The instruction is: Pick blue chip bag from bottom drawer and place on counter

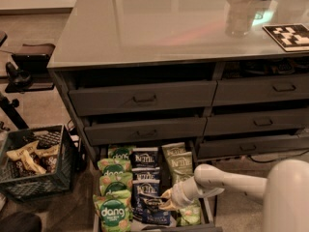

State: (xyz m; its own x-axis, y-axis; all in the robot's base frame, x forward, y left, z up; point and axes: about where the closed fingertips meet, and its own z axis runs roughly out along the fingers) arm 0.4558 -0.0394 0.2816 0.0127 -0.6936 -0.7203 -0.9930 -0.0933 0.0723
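Note:
The bottom drawer (209,211) is pulled open at the foot of the cabinet. It holds a left column of bright green dang bags (114,209), a middle column of navy Kettle chip bags (145,157) and a right column of olive Kettle bags (179,164). My gripper (164,202) reaches in from the right on a white arm (227,180). It sits low over the front blue chip bag (150,208) in the middle column, at that bag's right edge. The glossy grey counter (159,23) spreads above.
Closed grey drawers with bar handles (145,99) stack above the open one. A dark plastic crate (34,161) with snacks stands on the floor at left. A black-and-white marker tile (289,35) and a clear cup (239,16) sit on the counter's right.

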